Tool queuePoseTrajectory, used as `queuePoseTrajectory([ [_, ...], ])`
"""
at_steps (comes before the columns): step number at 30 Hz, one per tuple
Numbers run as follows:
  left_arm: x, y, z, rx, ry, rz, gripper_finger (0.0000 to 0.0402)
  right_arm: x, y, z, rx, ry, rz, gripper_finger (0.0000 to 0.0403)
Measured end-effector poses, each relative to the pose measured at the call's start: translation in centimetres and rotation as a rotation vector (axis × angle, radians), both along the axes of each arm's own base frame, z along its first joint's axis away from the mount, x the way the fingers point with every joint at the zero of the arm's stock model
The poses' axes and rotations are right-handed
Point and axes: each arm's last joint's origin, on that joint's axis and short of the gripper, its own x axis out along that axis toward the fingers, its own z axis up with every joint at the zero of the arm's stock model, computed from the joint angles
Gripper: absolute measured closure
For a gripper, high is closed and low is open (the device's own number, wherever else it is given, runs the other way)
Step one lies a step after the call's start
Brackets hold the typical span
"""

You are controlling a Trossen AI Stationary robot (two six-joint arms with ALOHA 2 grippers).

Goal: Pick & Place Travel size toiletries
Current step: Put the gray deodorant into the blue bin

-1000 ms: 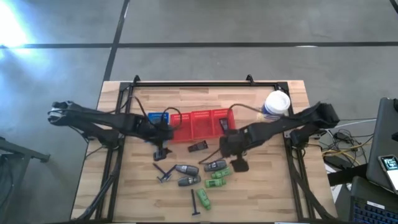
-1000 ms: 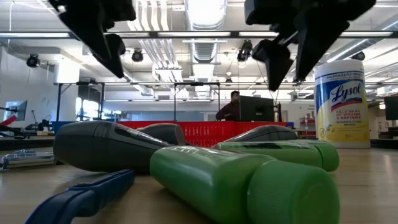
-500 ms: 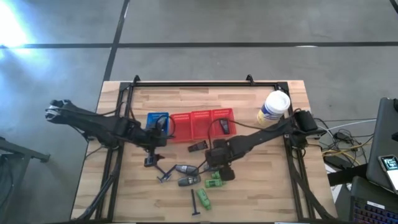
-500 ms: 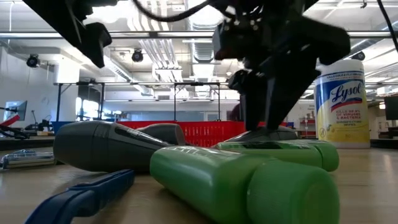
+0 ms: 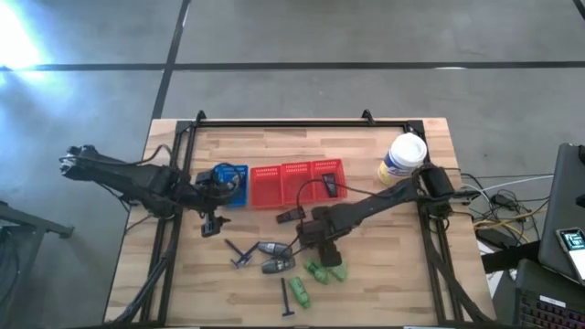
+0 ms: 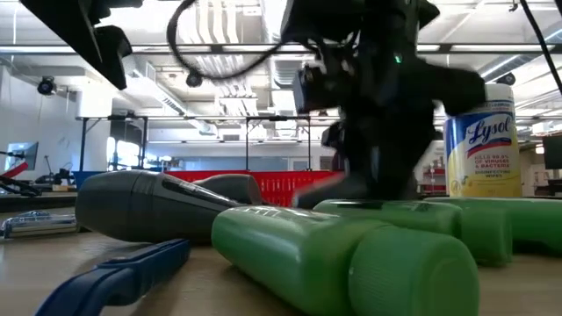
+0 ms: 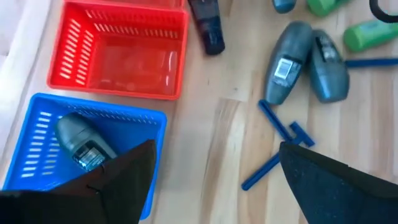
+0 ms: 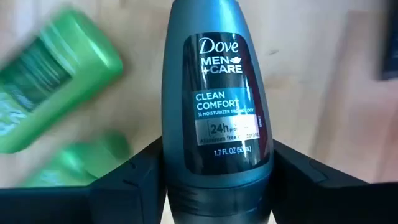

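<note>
We see the right arm has come down over the table [image 5: 393, 274] to the pile of little things in the middle. A second ago it was up higher, near the red basket [image 5: 297, 180]. Now the right gripper [image 5: 315, 239] is low, and its fingers [image 8: 127, 186] have closed in from wide to narrow. They sit on both sides of a grey bottle [image 8: 217, 112] and look to be touching it. The bottle lies on the wood, not lifted yet. We think a lift to a basket comes next.

The left gripper [image 5: 208, 222] has pulled back from the red basket. It hangs wide and holds nothing. Another grey bottle [image 7: 81, 140] lies in the blue basket [image 7: 37, 124].

The green bottles [image 5: 324, 271] got nudged a little. The blue razor [image 5: 239, 256] did not move.
</note>
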Motion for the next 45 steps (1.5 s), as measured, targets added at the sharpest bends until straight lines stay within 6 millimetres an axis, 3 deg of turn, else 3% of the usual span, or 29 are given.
queuePoseTrajectory([
  [6,-0.2,0.0,-0.2,-0.038,-0.091,0.044,0.0058,-0.3,-2.8,4.3,0.149,-0.085,-0.175,0.0201],
  [11,1.9,-1.5,-1.4,0.075,-0.305,-0.205,0.0058,0.4,-6.1,8.0,0.480,-0.223,-0.306,0.0201],
  [15,3.7,-2.3,-2.2,0.332,-0.398,-0.421,0.0058,1.1,-7.5,8.8,0.644,-0.251,-0.336,0.0195],
  [19,5.5,-2.6,-2.5,0.562,-0.426,-0.515,0.0058,1.5,-7.7,9.3,0.708,-0.266,-0.317,0.0194],
  [27,8.6,-3.2,-2.8,0.677,-0.554,-0.546,0.0066,2.1,-8.1,10.2,0.722,-0.323,-0.308,0.0194],
  [33,9.9,-3.2,-3.1,0.730,-0.564,-0.577,0.0113,2.3,-8.4,10.5,0.727,-0.351,-0.311,0.0193],
  [45,11.6,-3.8,-2.4,0.780,-0.543,-0.637,0.0261,2.4,-8.3,10.5,0.734,-0.363,-0.320,0.0190],
])
